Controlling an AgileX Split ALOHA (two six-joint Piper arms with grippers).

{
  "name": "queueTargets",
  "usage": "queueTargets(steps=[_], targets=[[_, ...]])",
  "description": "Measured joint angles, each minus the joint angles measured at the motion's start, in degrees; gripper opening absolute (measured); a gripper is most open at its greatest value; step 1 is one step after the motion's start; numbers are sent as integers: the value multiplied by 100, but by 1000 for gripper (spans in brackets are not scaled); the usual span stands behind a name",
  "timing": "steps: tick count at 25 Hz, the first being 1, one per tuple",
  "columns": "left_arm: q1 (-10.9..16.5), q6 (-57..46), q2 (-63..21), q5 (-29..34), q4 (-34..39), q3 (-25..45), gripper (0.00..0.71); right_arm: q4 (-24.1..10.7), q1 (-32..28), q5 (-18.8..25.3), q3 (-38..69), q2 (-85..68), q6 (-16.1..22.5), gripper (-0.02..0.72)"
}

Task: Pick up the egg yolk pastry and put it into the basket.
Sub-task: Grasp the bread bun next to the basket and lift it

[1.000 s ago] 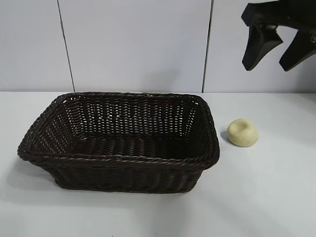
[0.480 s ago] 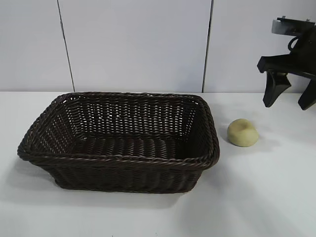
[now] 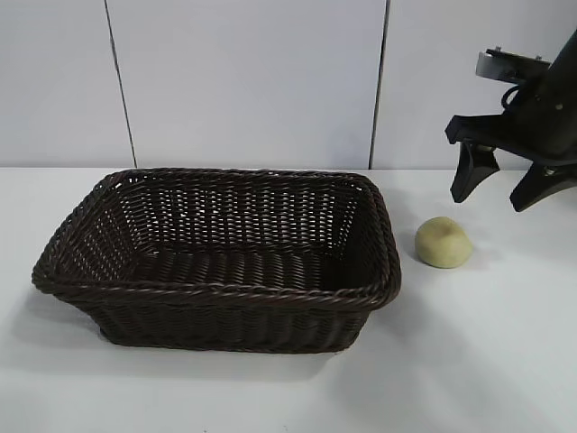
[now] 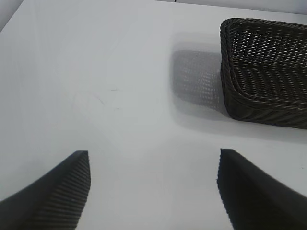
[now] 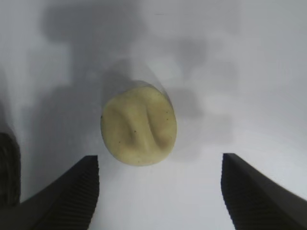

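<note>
Exterior view: a white table (image 3: pixel 505 361) stands before a pale panelled wall (image 3: pixel 243 81). A large, dark brown woven basket (image 3: pixel 216 302) sits on the table toward the left, its open-weave sides sloping out to a braided rim, with nothing visible inside. The egg yolk pastry (image 3: pixel 444 242), a small pale yellow dome, rests on the table just beside the basket's right end, not touching it. Above and to the right of the pastry hangs the right gripper (image 3: pixel 505 188), black, with its two fingers spread apart and pointing downward. It holds nothing and is clear of both pastry and table. The left arm is out of sight in this view.

Left wrist view: the left gripper (image 4: pixel 153 191) shows as two black ribbed fingers (image 4: pixel 57 191) set wide apart, with bare white table between them. It grips nothing. One end of the basket (image 4: pixel 268 103) lies well beyond the fingers, casting a soft shadow on the table.

Right wrist view: the right gripper (image 5: pixel 160 196) looks down on the pastry (image 5: pixel 139 125), which lies on the white table beyond the gap between its ribbed black fingers (image 5: pixel 67 196). The fingers stand well apart and do not touch the pastry. The pastry's top has a shallow crease. A dark sliver of the basket (image 5: pixel 8 167) shows at one edge.
</note>
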Motion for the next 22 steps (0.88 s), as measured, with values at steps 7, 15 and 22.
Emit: queueTargets(steps=[7,15,22], targets=[[0,0,0,0,0,0,539,619,0,-211,0,275,-549,519],[0,0,0,0,0,0,539,796,0,-375,0,275,-676,462],[0,0,0,0,0,0,539,825,0,-345,-11,488,-676,454]])
